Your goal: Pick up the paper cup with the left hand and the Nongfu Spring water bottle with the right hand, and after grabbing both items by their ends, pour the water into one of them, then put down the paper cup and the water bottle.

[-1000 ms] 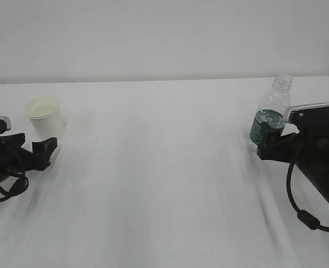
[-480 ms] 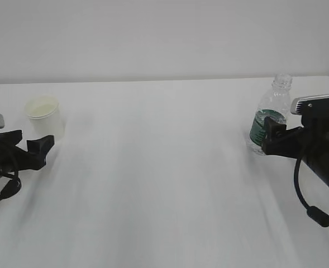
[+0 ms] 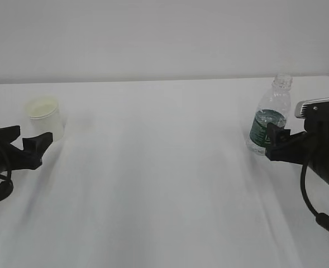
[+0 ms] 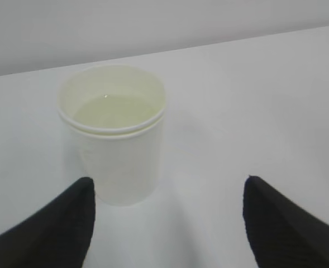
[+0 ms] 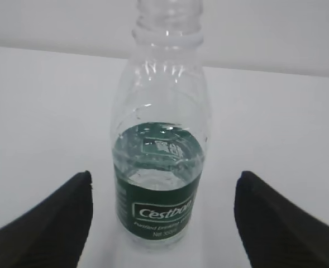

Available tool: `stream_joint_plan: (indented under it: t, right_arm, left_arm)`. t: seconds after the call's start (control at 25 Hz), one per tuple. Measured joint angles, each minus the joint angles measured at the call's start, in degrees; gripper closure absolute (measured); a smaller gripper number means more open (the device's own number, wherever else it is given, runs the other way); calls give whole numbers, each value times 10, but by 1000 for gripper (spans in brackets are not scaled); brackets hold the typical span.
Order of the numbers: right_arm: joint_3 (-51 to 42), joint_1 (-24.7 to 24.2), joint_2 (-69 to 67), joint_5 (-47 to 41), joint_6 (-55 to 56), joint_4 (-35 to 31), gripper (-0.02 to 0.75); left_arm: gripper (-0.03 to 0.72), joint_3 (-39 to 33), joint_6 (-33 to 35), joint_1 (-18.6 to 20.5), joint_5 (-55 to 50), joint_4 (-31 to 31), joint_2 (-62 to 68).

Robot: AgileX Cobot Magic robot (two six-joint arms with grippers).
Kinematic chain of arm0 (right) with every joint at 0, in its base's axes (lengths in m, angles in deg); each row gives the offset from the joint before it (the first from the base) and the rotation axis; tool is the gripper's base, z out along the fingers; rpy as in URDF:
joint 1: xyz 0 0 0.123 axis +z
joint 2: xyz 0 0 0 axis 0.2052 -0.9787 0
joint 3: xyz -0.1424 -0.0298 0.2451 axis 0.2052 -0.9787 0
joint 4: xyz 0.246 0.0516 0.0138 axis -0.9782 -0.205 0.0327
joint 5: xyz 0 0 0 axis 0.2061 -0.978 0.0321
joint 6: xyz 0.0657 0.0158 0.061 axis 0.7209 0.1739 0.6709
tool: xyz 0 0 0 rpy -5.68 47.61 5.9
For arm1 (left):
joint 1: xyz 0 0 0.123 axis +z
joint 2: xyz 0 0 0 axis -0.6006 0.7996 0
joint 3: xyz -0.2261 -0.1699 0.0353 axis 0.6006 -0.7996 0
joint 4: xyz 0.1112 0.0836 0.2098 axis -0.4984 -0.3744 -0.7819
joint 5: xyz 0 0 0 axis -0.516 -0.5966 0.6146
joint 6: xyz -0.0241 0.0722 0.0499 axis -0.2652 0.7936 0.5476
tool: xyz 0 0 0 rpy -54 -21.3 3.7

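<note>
The paper cup [image 3: 43, 116] stands upright on the white surface [image 3: 164, 178] at the left of the exterior view, a little above mid-height. It is small and white, with a rolled rim and a pale yellowish-cream inside. In the left wrist view the cup [image 4: 115, 134] sits left of centre, and a flat level of clear water [image 4: 117, 111] shows inside it, somewhat below the rim.

The left tool [image 3: 24, 142] lies low at the left edge of the exterior view, just beside the cup and below it in the frame. Its jaws stand wide apart and touch nothing; in the left wrist view the two black fingers [image 4: 58, 229] fill the lower corners, clear of the cup.

The water bottle [image 3: 270, 116] stands upright at the right of the exterior view. It is clear, ribbed and capless, with a dark green label band. In the right wrist view the bottle [image 5: 160, 139] fills the middle; the label reads "Cestbon" in white, and water reaches up into the label band.

The right tool [image 3: 277, 142] sits just right of the bottle's lower half, its jaws spread wide and empty. In the right wrist view the fingers [image 5: 55, 223] flank the bottle without touching it.
</note>
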Motion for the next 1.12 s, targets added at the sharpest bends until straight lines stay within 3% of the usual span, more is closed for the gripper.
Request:
stream_joint_plan:
  t: [0.6, 1.12]
  right_arm:
    - [-24, 0, 114, -96, 0, 16, 146]
    - [-29, 0, 332, -266, 0, 26, 146]
  left_arm:
    - [97, -61, -5, 0, -11, -1, -170]
    - [100, -67, -67, 0, -195, -9, -446]
